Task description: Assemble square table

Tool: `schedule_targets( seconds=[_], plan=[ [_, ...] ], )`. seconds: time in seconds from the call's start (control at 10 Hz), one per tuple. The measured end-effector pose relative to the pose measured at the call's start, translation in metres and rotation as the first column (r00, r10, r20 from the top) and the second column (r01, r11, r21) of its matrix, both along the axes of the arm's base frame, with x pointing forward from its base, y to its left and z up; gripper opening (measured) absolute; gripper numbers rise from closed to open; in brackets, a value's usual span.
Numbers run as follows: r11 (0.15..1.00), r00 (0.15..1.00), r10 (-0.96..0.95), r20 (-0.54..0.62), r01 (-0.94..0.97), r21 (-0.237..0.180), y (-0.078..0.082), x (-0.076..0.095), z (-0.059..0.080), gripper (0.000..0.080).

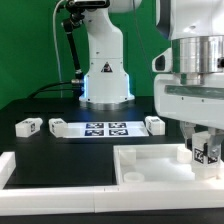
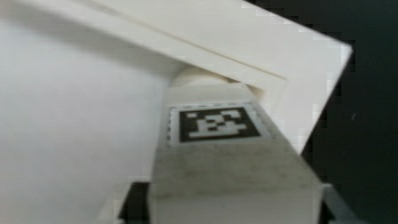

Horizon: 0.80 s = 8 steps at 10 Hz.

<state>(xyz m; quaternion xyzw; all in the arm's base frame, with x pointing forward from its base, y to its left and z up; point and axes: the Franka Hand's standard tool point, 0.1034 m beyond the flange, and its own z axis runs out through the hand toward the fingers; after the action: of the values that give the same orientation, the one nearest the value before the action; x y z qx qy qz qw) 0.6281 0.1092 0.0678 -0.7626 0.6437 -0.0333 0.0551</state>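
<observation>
The square tabletop [image 1: 155, 162] lies at the front right, a white slab with a raised rim. My gripper [image 1: 204, 147] hangs over its right corner, shut on a white table leg [image 1: 207, 152] with a black-and-white tag. In the wrist view that leg [image 2: 217, 125] fills the gap between the dark fingers [image 2: 135, 203] and reaches to the tabletop's rim corner [image 2: 222, 62]. Three more legs lie on the black table: two at the exterior view's left [image 1: 29, 126] [image 1: 57, 125] and one right of the marker board [image 1: 154, 123].
The marker board [image 1: 103, 129] lies flat in the middle of the table. A long white border rail [image 1: 12, 168] runs along the front and left edge. The robot's white base [image 1: 105, 75] stands behind the board.
</observation>
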Motion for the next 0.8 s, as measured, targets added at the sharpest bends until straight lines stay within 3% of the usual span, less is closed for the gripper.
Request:
schedule_targets(
  seconds=[0.2,0.3,0.6,0.7,0.8],
  plan=[
    [0.942,0.946,-0.323,-0.037,0.325,0.086,-0.0001,-0.0014,-0.0007,0.0292],
    [0.846,0.857,-0.51,-0.067,0.514,0.139,-0.0011,-0.0031,-0.0013,0.0292],
    [0.788,0.801,-0.591,-0.092,0.598,0.145,-0.0005,-0.0039,-0.0021,0.0292],
    [0.837,0.847,-0.526,-0.072,0.531,0.135,-0.0004,-0.0042,-0.0026,0.0409],
    [0.907,0.912,-0.407,-0.038,0.409,0.105,0.0027,-0.0068,-0.0045,0.0574]
  ],
)
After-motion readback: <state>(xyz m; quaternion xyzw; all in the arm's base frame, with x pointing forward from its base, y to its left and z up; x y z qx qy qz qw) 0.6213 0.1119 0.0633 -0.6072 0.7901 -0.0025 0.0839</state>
